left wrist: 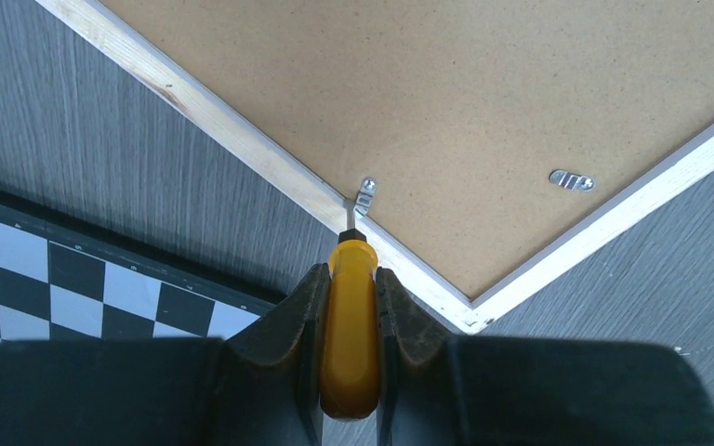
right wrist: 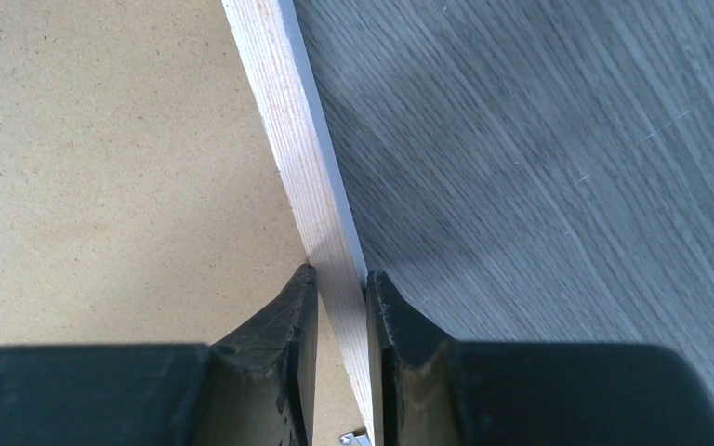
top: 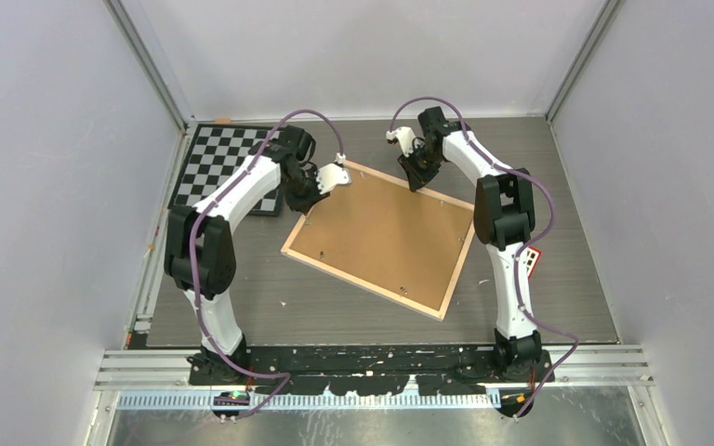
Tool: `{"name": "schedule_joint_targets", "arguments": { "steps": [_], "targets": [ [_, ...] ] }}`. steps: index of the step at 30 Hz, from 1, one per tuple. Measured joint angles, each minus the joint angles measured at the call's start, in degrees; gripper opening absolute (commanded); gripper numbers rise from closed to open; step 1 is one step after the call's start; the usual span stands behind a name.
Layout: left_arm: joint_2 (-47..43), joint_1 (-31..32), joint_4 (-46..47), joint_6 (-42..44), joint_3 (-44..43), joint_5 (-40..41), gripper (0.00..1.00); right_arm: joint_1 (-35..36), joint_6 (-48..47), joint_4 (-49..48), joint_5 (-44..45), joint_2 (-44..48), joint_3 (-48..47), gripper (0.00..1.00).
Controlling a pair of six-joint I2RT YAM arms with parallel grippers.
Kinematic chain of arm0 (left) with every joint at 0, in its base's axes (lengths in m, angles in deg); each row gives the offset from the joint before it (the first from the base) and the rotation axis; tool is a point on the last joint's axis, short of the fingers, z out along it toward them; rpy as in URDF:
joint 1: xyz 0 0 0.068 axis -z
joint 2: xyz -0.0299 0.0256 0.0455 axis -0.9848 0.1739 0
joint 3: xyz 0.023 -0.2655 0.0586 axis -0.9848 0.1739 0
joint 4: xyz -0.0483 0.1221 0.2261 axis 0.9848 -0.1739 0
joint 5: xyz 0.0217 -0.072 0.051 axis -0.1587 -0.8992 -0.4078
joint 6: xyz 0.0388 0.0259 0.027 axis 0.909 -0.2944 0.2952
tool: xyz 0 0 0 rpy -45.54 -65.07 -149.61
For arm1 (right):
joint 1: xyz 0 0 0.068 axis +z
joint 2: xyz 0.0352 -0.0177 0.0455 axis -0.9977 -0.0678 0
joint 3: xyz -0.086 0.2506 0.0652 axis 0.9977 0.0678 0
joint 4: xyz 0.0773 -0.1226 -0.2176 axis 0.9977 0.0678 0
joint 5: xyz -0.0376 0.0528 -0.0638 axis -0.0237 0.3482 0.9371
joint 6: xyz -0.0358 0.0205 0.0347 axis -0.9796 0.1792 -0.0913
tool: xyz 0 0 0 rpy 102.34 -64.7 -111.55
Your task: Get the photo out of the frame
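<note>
The frame (top: pixel 381 240) lies face down on the table, its brown fibreboard back and pale wood rim up. The photo is hidden under the backing. My left gripper (top: pixel 309 197) is shut on a yellow-handled screwdriver (left wrist: pixel 351 316) at the frame's left edge. The tool's tip touches a small metal clip (left wrist: pixel 364 195) on the rim (left wrist: pixel 242 149). A second clip (left wrist: pixel 572 179) lies on the backing near the corner. My right gripper (top: pixel 420 177) is at the frame's far edge, its jaws closed across the wood rim (right wrist: pixel 311 177), one finger over the fibreboard (right wrist: pixel 102 167).
A black-and-white checkerboard (top: pixel 223 163) lies at the back left, partly under my left arm, and shows in the left wrist view (left wrist: pixel 74 288). Grey walls enclose the table on three sides. The table surface is grey wood grain (right wrist: pixel 539 167).
</note>
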Motion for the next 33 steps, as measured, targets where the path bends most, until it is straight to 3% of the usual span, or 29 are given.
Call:
{"name": "schedule_joint_targets", "arguments": {
  "steps": [19, 33],
  "targets": [
    [-1.22, 0.26, -0.83, 8.17, 1.92, -2.10, 0.00, 0.02, 0.15, 0.00, 0.11, 0.00, 0.00, 0.01],
    [-0.57, 0.74, -10.27, 8.11, 0.07, -7.39, 0.00, 0.02, 0.26, -0.02, 0.26, 0.00, 0.02, 0.01]
  ]
}}
